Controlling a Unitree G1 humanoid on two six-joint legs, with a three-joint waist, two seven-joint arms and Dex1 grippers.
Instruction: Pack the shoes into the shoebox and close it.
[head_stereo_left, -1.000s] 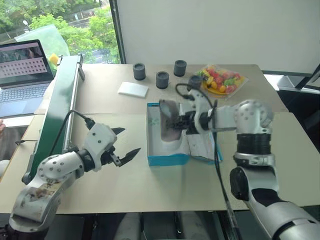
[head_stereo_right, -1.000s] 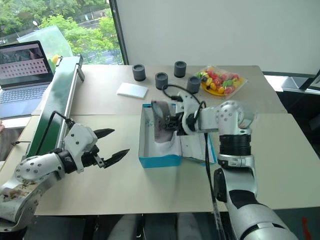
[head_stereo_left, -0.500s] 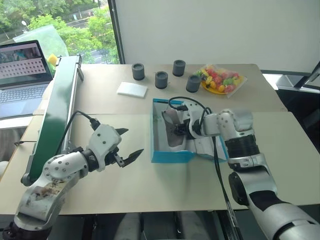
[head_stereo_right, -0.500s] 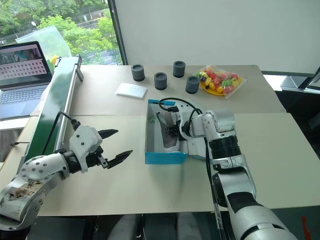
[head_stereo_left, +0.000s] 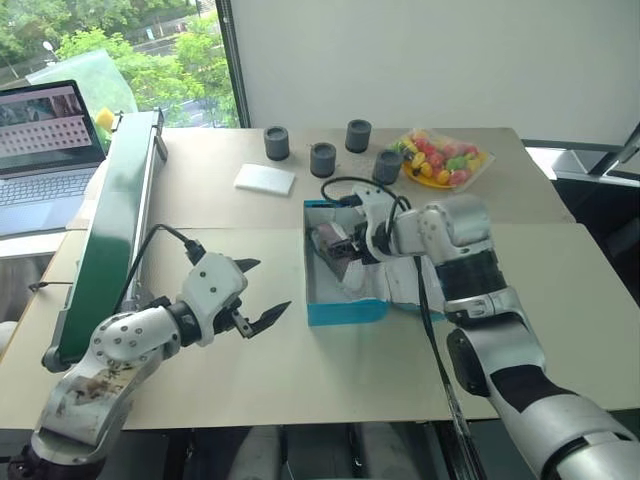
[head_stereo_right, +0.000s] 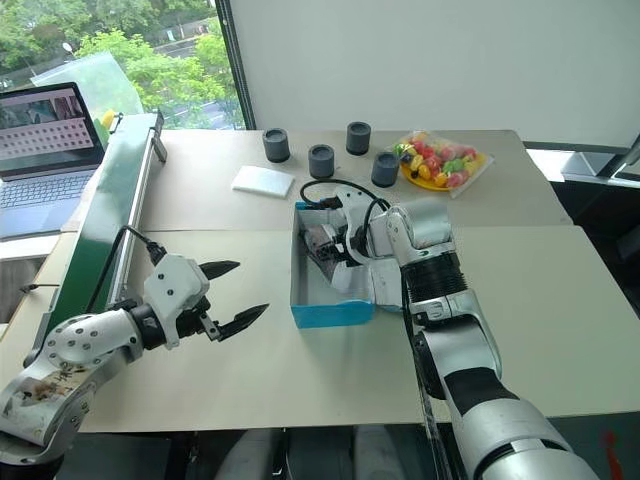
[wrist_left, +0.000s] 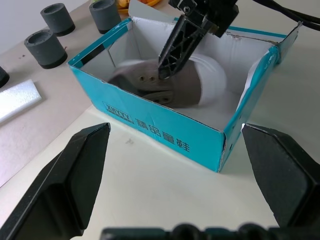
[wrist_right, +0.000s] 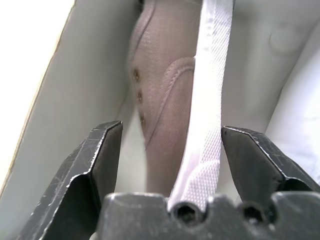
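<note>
The turquoise shoebox stands open in the middle of the table, its lid folded out flat to its right. One grey-beige shoe lies on its side inside, white sole showing. My right gripper reaches down into the box, open, its fingers standing either side of the shoe with gaps to it. A pale whitish shape lies behind the shoe; I cannot tell what it is. My left gripper hovers open left of the box, holding nothing.
A long green rail runs along the table's left side, with a laptop beyond it. Behind the box lie a flat white pad, several dark cylinders and a tray of colourful pieces.
My right gripper lowered the shoe a little further into the box and opened; the shoe now lies loose inside. The left arm kept still.
</note>
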